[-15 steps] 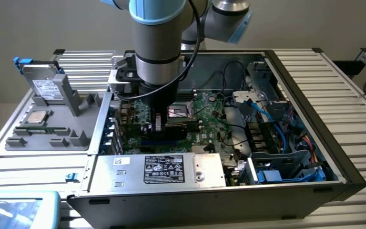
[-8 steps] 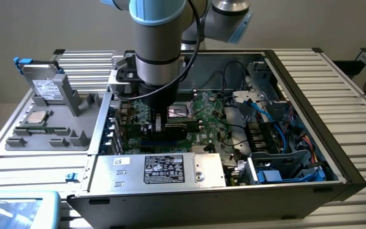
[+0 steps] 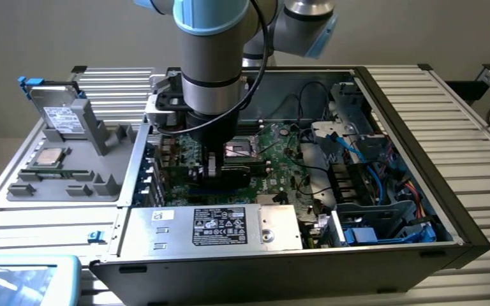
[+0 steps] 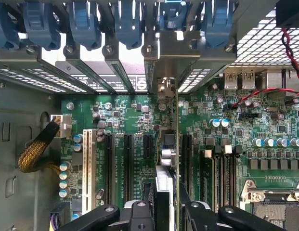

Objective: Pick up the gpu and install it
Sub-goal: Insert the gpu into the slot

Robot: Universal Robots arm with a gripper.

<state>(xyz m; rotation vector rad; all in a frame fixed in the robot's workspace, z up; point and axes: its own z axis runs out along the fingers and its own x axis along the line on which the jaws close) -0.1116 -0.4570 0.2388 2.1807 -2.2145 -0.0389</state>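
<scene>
Past the labelled power supply (image 3: pixel 219 226) at the exterior view's lower centre, the gripper (image 3: pixel 214 169) is clamped on the gpu (image 4: pixel 164 180), holding it edge-down over the motherboard (image 4: pixel 125 115) inside the case (image 3: pixel 270 277), apparently to line it up with a slot.

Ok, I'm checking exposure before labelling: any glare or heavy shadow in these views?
Wrist view: bright light washes out the gaps between the slot brackets; the motherboard is evenly lit. Exterior view: the gpu in the gripper sits shadowed by the arm.

one gpu (image 4: pixel 166 161), one hard drive (image 3: pixel 60 115), one case (image 3: pixel 398 95)
</scene>
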